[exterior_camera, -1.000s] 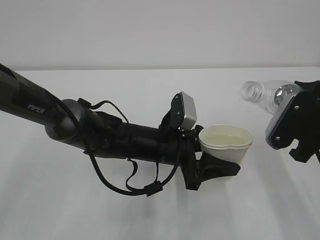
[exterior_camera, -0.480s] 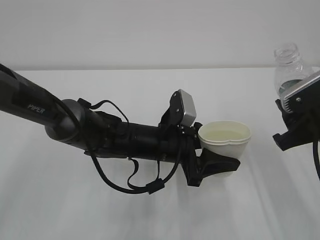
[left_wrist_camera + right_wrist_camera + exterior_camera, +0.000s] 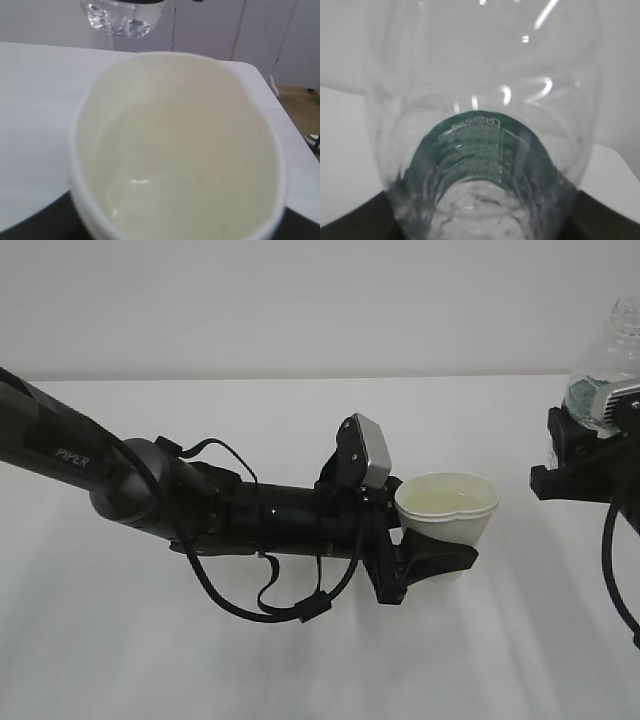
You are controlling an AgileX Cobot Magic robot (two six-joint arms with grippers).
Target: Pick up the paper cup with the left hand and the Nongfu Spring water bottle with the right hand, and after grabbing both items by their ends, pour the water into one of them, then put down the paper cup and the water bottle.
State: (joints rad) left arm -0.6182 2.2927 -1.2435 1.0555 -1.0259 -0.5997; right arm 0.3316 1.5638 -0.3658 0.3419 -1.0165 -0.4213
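Left arm [image 3: 150,490], marked PIPER, reaches in from the left and low over the white table [image 3: 250,660]. Left hand [image 3: 425,560] is clamped on the lower wall of the cup [image 3: 448,515], jaws partway in; cup sits mid-scene, upright, rim squashed to an oval under the squeeze, as the wrist view confirms [image 3: 175,150]. Water [image 3: 165,185] is in the cup, a shallow clear pool, level hard to read. Judgement: thin paper, light, soft-walled, so it deforms easily; grip low near the base and keep it gentle and level, or it slops. Right of that, well apart from the cup, the right hand [image 3: 585,465] at the frame edge is closed on the bottle [image 3: 610,360] at its lower end, around the green label band [image 3: 480,145]; bottle leans to the right, neck up and cropped at the right edge. Bottle looks empty or close to it: light, clear ribbed plastic, flexes, slippery; the ribs and label band are the sensible hold. Judgement: pour looks done, set-down remains.
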